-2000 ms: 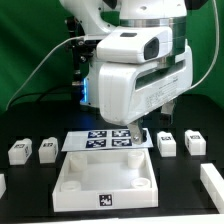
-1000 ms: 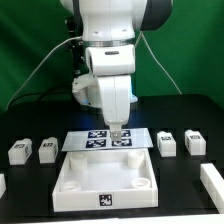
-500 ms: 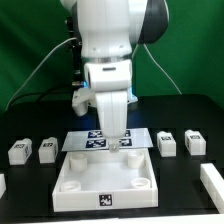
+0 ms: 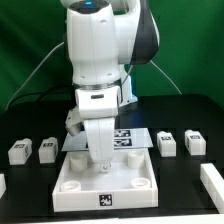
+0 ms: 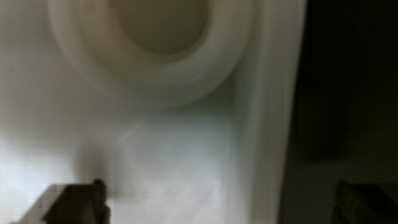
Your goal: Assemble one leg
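The white arm (image 4: 100,70) fills the exterior view's centre, its tool (image 4: 100,162) low over the square top (image 4: 135,185) on the table (image 4: 185,205), fingers spread and empty, while the small legs (image 4: 167,143) lie untouched at middle left and middle right.

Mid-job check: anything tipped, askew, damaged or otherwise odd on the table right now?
Nothing stands out. The legs lie flat on either side of the square top. The gripper is low over the top, fingers apart, holding nothing.

No readable text or numbers; only fiducial tags (image 4: 105,197) on legs (image 4: 166,144), marker board (image 4: 131,137) and top (image 4: 70,190).
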Robot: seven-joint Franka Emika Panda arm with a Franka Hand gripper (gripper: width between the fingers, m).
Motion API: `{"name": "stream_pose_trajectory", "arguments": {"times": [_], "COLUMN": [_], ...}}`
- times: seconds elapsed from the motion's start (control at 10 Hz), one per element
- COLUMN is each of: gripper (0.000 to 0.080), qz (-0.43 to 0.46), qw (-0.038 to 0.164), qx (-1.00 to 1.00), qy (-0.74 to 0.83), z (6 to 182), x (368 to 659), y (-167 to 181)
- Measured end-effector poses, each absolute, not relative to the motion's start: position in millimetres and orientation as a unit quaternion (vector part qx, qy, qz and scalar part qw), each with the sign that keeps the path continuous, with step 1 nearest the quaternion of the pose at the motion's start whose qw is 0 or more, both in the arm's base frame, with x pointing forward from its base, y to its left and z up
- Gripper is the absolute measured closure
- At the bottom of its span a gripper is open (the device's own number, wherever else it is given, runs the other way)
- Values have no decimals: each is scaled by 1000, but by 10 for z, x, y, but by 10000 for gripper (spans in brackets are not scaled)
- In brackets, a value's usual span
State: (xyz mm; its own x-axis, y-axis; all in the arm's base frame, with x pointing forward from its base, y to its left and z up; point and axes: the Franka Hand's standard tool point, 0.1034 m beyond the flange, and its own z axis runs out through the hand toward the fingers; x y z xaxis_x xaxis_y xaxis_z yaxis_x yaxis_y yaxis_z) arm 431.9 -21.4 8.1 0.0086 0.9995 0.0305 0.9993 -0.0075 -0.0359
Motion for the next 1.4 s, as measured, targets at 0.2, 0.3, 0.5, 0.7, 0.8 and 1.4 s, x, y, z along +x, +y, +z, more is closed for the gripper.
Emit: {"name": "stream_pose_trajectory", "arguments": {"times": [0.2, 0.3, 0.5, 0.7, 0.8, 1.4], "gripper": [416, 553, 725, 742, 742, 742], "qz": [2, 2, 1, -1, -1, -10], "qw": [24, 24, 23, 21, 20, 21], "qx": [-710, -710, -710, -710, -710, -710], "qy": [-704, -704, -704, -704, -704, -704], "z": [75, 73, 76, 80, 82, 116], "x": [4314, 4312, 4320, 4331, 4336, 4539], "y": [-214, -213, -216, -216, -217, 82]}}
